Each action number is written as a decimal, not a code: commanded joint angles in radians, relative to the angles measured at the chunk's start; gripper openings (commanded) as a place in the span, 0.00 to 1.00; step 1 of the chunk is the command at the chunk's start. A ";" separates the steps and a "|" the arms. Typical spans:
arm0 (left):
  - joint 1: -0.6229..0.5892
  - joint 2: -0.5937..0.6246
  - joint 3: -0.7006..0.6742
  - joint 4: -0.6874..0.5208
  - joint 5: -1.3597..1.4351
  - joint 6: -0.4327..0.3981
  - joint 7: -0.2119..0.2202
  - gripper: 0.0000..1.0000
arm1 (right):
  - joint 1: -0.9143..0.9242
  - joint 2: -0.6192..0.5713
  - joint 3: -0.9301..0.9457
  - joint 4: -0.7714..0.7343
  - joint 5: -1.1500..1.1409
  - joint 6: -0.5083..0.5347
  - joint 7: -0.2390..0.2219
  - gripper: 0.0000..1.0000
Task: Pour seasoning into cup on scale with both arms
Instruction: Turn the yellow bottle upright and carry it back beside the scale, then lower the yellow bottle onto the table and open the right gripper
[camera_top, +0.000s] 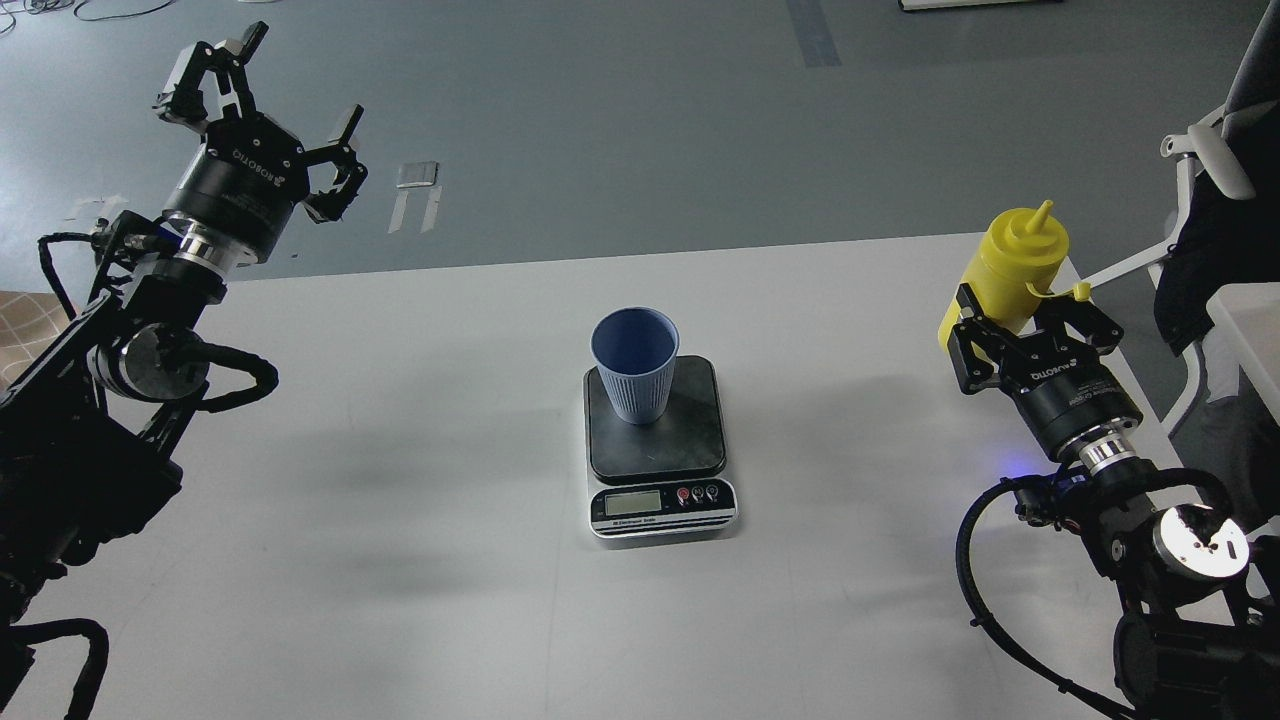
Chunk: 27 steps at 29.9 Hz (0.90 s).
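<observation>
- The scale (660, 450) sits at the middle of the white table (400, 500), its silver panel with the display and small round buttons facing the robot.
- The cup (636, 365) stands upright on the far left part of the scale's dark platform, its mouth open and nothing over it.
- The seasoning bottle (1010, 270) is upright above the table's far right edge, nozzle pointing up, its small tethered cap hanging off to the right.
- The right gripper (1030, 325) is at the bottle's lower body with one finger on each side of it; the bottle's base is hidden behind the gripper, but the fingers grip the plastic and hold it up off the table.
- The left gripper (265, 115) hangs above the table's far left corner with its fingers spread wide and nothing between them, well apart from the cup.
- Bare tabletop lies between each gripper and the scale.
- Beyond the table are grey floor with tape marks (418, 190) and, at far right, a white chair frame (1195, 170).
</observation>
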 joint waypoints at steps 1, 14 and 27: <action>0.000 0.001 0.000 0.000 0.000 0.000 -0.001 0.98 | -0.009 0.000 0.004 -0.021 0.007 0.007 0.000 0.00; 0.000 0.001 0.000 0.000 0.000 0.000 0.001 0.98 | -0.021 0.000 0.004 -0.059 0.029 0.007 0.001 0.00; -0.002 0.004 0.000 0.000 0.000 0.000 -0.001 0.98 | -0.021 0.000 0.006 -0.099 0.029 0.010 0.000 0.00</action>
